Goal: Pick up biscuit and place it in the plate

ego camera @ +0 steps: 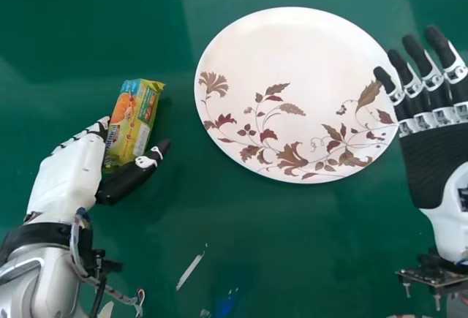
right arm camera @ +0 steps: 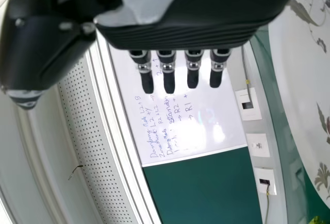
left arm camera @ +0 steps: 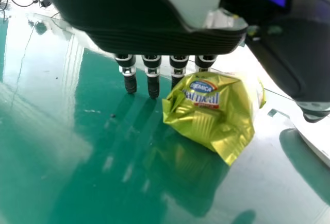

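From here I'm seeing the biscuit packet (left arm camera: 203, 116) hiding some fingertips of my left robot hand (ego camera: 69, 170) in its wrist view, while the plate (right arm camera: 296, 69) is running past the right wrist view's edge.

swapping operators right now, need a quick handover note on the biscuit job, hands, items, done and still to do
Left robot hand: open at the biscuit pack, fingers on the pack's left side, thumb on its right; can't tell if the grip is firm enough to lift.
Right robot hand: open, fingers spread, by the plate's right rim.
Items: pack on the green table, left of the plate.
Done: left robot hand placed around the pack.
Left to do: close on the pack, lift it, set it on the plate, let go.
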Controlling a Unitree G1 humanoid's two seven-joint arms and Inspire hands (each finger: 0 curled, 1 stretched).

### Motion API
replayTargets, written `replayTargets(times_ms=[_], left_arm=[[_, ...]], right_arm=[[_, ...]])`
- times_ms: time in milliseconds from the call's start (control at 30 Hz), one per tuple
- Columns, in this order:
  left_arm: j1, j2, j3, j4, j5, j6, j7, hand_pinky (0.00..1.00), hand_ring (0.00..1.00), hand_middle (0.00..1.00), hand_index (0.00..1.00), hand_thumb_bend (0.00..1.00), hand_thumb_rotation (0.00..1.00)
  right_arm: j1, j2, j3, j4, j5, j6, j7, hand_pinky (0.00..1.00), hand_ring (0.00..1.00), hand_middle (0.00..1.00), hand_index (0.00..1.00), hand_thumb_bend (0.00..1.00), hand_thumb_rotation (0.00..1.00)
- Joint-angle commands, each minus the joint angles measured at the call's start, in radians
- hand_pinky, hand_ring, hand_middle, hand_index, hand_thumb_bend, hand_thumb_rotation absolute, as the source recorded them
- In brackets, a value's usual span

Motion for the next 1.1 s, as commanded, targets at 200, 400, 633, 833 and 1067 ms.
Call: replayTargets(times_ms=[200, 400, 633, 833, 1067], left_arm=[[0.023, -0.097, 0.028, 0.055, -0.049, 0.008, 0.013, 1.0, 1.0, 1.0, 1.0, 1.0, 0.82], [0.04, -0.082, 0.027, 0.082, 0.006, -0.016, 0.044, 1.0, 1.0, 1.0, 1.0, 1.0, 0.77], [0.078, -0.071, 0.037, 0.096, 0.059, -0.062, 0.033, 1.0, 1.0, 1.0, 1.0, 1.0, 0.74], [0.095, -0.076, 0.045, 0.092, 0.067, -0.096, 0.031, 1.0, 1.0, 1.0, 1.0, 1.0, 0.75], [0.103, -0.088, 0.049, 0.096, 0.093, -0.116, 0.024, 1.0, 1.0, 1.0, 1.0, 1.0, 0.71]], right_arm=[[0.026, -0.003, -0.014, -0.037, 0.002, 0.001, -0.016, 0.92, 1.0, 1.0, 1.0, 1.0, 0.61], [0.024, -0.02, -0.032, -0.037, 0.063, 0.008, 0.003, 0.92, 1.0, 1.0, 1.0, 1.0, 0.6], [0.018, -0.041, -0.058, -0.036, 0.073, 0.013, 0.008, 1.0, 1.0, 1.0, 1.0, 1.0, 0.53], [0.02, -0.043, -0.06, -0.034, 0.075, 0.012, 0.008, 1.0, 1.0, 1.0, 1.0, 1.0, 0.52], [0.021, -0.063, -0.075, -0.031, 0.115, 0.025, 0.038, 1.0, 1.0, 1.0, 1.0, 1.0, 0.49]])
